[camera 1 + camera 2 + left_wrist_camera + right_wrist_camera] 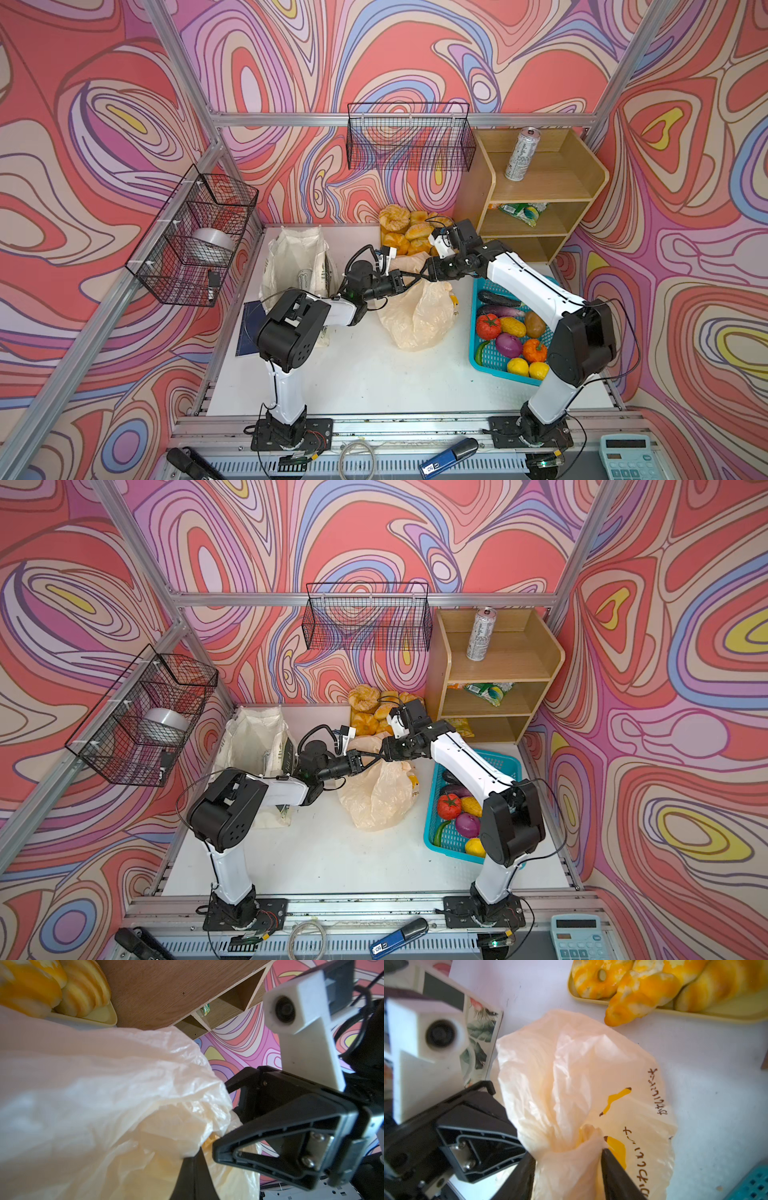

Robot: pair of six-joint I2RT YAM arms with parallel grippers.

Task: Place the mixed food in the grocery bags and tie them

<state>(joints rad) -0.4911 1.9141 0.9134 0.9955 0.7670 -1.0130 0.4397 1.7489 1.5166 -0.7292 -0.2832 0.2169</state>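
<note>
Tying the thin cream banana-print plastic bag [419, 320]: left tool [409, 282] pinches it; right tool [566, 1152], half-wide astride its neck, should close next.

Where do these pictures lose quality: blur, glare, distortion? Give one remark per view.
Left wrist view: the bag, close to the lens, is soft and bleached. Right wrist view: the rolls are blurred and oversaturated, the bag sharper. Both top views: wide-angle distortion tilts the can and shelf.
</note>
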